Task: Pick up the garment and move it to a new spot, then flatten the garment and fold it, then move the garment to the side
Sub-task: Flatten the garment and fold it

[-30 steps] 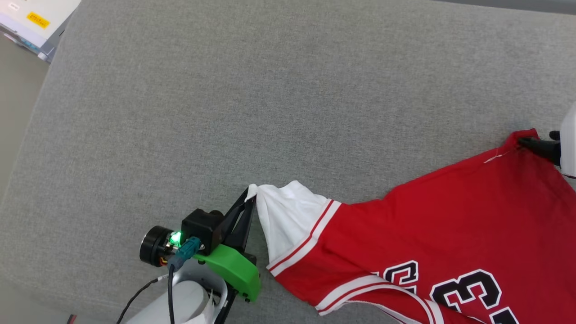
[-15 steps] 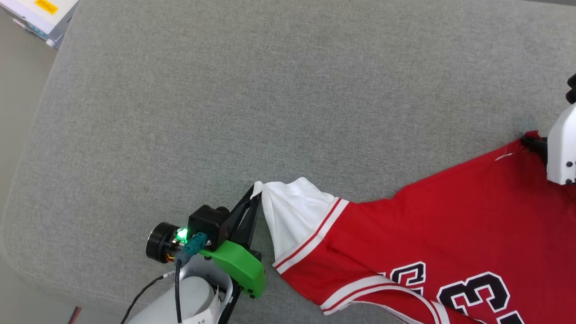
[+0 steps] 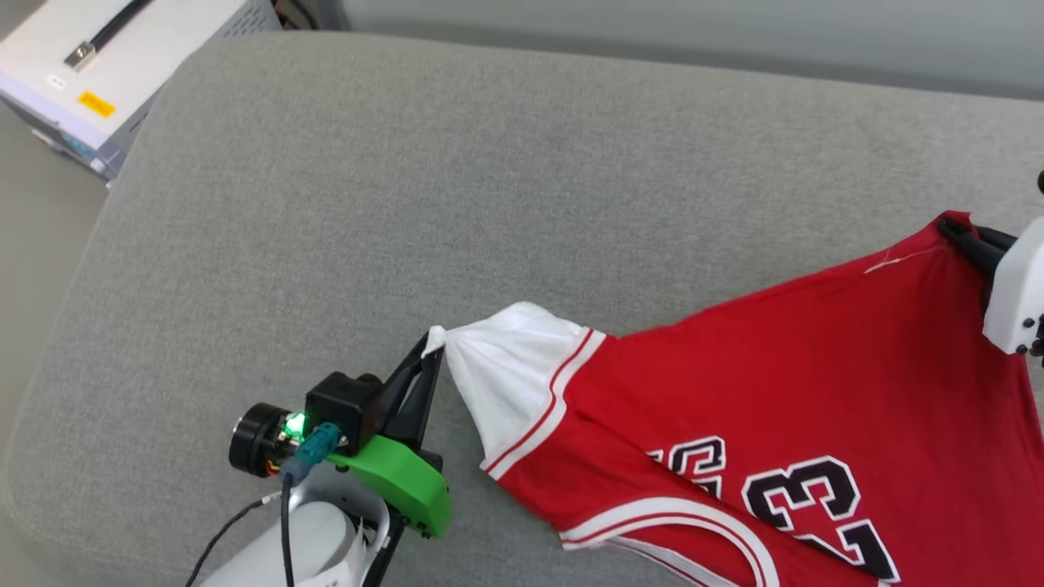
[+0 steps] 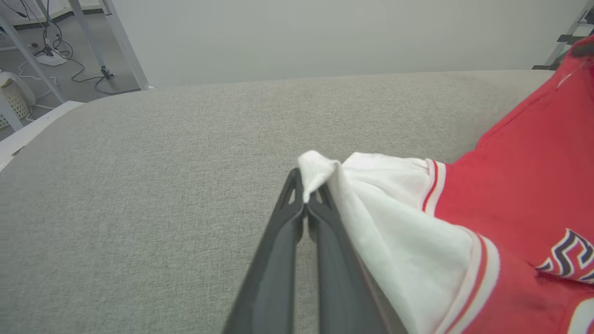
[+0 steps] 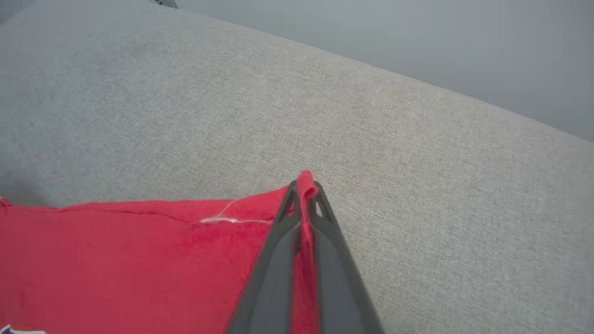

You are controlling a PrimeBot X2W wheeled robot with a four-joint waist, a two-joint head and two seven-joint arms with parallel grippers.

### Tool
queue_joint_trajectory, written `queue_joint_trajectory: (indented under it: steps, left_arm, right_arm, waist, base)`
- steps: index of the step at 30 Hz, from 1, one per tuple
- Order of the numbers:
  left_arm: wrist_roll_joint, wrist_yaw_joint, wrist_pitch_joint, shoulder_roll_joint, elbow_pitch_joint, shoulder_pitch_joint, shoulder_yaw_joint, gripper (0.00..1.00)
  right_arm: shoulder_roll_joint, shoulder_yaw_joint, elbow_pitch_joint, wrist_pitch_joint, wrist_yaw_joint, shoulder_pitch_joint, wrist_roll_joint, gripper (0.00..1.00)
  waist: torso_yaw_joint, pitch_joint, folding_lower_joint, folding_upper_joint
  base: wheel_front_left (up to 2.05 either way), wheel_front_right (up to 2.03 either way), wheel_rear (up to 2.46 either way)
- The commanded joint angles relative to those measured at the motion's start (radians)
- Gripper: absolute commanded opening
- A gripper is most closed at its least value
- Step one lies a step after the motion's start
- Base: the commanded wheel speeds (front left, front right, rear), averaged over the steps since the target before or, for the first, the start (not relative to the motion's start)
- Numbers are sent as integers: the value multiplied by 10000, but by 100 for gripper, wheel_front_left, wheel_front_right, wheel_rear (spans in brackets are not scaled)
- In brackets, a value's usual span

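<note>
now one garment [image 3: 783,367], two pincers: left pincer [image 3: 432,342], right pincer [image 3: 950,231], both clamped on it.

Grey fabric cushion [image 3: 457,179] (pale wall [image 4: 325,37] behind)

Soft, even, bright light.
No glare; faint shadow beside the garment [image 5: 116,260]; wrist views bow at edges, far background slightly soft.

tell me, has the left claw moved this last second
Yes, slightly: left claw, shut on the garment, is nearer the cushion's left edge; camera shifted too.
</note>
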Motion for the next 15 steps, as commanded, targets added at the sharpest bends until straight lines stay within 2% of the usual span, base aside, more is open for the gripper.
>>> queue_joint_trajectory:
  steps: [1,9,15]
  left_arm:
    - [111,76,-40,127,-120,-129,104,0]
    - [272,215,26,505,-888,-1142,712,0]
    - [451,160,356,709,-1370,-2329,1054,0]
  right_arm:
    - [-106,-38,-193,-342,-4,219,3,0]
    - [-386,-792,-1265,-1640,-4,751,-211,0]
    - [-375,-1728,-2117,-1837,-4,927,-636,0]
  waist:
    - [-367,-572,0,41]
    - [-941,-1037,0,41]
    - [-1325,-1067,0,41]
  base:
    - [0,0,0]
    - [0,0,0]
    - [0,0,0]
